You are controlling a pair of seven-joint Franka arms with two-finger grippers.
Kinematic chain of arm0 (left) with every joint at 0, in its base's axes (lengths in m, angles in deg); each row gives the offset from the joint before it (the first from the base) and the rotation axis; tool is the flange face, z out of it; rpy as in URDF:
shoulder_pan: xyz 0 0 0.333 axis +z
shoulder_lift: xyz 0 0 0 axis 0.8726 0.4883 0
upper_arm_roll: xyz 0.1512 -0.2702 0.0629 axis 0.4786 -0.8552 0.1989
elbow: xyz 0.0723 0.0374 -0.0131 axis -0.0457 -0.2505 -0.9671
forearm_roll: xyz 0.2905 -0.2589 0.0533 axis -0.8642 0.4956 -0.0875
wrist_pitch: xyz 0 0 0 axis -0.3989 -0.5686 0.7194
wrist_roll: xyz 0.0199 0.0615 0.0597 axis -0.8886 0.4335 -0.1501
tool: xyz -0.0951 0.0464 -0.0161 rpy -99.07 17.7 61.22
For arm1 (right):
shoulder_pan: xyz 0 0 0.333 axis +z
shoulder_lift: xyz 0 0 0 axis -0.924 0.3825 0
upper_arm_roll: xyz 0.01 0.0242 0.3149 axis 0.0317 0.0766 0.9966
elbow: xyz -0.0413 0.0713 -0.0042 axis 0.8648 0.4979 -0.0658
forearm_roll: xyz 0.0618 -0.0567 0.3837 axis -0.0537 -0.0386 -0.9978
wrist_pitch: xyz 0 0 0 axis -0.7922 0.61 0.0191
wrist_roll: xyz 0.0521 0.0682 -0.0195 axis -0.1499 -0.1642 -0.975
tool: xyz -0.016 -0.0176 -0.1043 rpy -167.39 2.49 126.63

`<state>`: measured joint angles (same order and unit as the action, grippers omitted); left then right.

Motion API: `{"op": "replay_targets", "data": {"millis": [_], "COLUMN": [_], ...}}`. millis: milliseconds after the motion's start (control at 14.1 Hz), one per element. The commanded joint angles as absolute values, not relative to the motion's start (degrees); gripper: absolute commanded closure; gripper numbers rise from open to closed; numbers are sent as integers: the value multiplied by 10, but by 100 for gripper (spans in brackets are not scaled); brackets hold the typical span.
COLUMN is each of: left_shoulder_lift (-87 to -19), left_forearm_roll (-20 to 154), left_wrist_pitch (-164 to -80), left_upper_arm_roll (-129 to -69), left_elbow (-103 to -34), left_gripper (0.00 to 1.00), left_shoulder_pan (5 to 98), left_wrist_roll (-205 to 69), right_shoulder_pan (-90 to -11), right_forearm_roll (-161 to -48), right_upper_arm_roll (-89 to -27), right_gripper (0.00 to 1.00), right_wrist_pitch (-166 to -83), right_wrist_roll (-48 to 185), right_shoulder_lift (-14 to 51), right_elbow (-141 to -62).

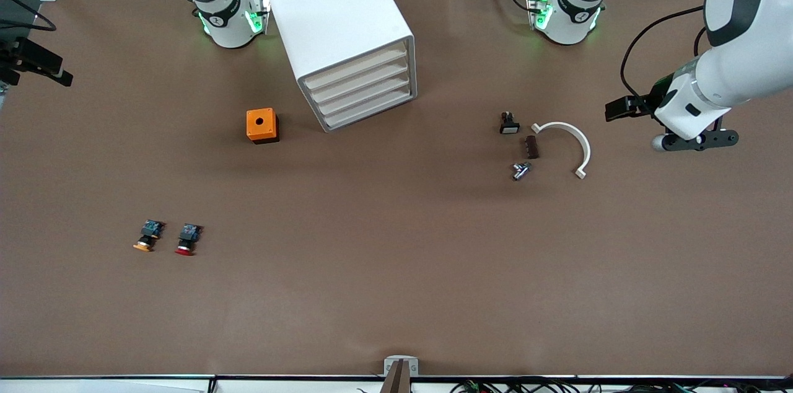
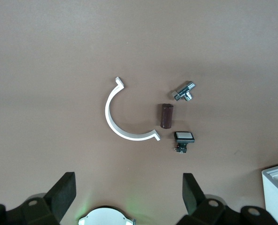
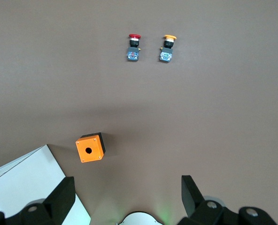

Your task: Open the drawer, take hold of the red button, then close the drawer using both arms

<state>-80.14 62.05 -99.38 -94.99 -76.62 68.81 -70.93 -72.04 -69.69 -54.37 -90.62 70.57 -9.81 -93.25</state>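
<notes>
Front view: nothing of the task is done yet. The white drawer cabinet (image 1: 347, 33) at upper centre has all its drawers shut, and the button (image 1: 187, 239) lies on the bare desk (image 1: 396, 294) at lower left, beside its orange-capped twin (image 1: 147, 237). My left pincer (image 1: 694, 140) hangs at the right edge; my right pincer is partly in frame at the left edge.

Left wrist view: my left pincer (image 2: 128, 193) gapes wide, empty, over a white curved bracket (image 2: 125, 117).

Right wrist view: my right pincer (image 3: 128, 194) is spread, holding nothing; the button (image 3: 133, 46) sits at upper centre, the orange box (image 3: 90, 147) lower down. Opening, grabbing and closing all remain.
</notes>
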Motion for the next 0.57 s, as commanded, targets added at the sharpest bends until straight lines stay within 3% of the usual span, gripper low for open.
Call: {"op": "replay_targets", "data": {"millis": [0, 142, 496], "left_shoulder_lift": [-830, -831, -831], "left_forearm_roll": [610, 610, 610], "left_wrist_pitch": [-1012, -1012, -1013], "left_upper_arm_roll": [-896, -860, -857], "left_elbow": [-794, -794, -789], "left_gripper": [0, 0, 0], "left_shoulder_pan": [636, 606, 612], "left_wrist_roll": [-692, -686, -686], "right_shoulder_pan": [-738, -724, -717], "right_forearm_roll": [-698, -697, -697], "right_upper_arm_roll": [-523, -534, -542], "right_gripper": [0, 0, 0], "right_wrist_pitch": [-911, -911, -915], "right_wrist_roll": [702, 702, 701], "right_shoulder_lift": [-120, -121, -122], "right_elbow": [-950, -950, -950]}}
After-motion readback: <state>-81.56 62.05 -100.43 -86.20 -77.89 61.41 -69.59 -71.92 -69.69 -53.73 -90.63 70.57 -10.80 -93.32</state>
